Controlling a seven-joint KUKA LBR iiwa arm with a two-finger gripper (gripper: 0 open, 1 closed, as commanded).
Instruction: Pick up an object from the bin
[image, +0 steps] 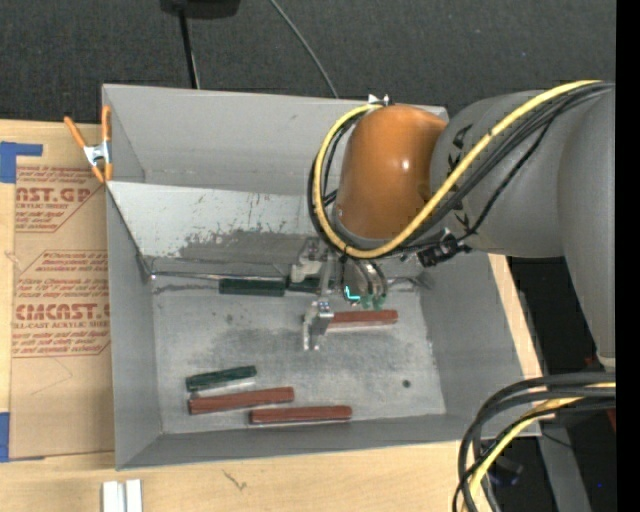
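Observation:
My gripper (318, 325) hangs low over the middle of the bin, below the arm's orange cover. A short red-brown stick (365, 318) lies flat on the bin floor just to its right, its left end touching or nearly touching the gripper. A dark green stick (252, 287) lies to the upper left of the gripper, along the foot of the back wall. Whether the red-brown stick is gripped cannot be made out.
Near the bin's front wall lie a dark green stick (220, 378), a long red-brown stick (242, 400) and another red-brown stick (300, 413). The arm with its yellow and black cables covers the bin's right rear corner.

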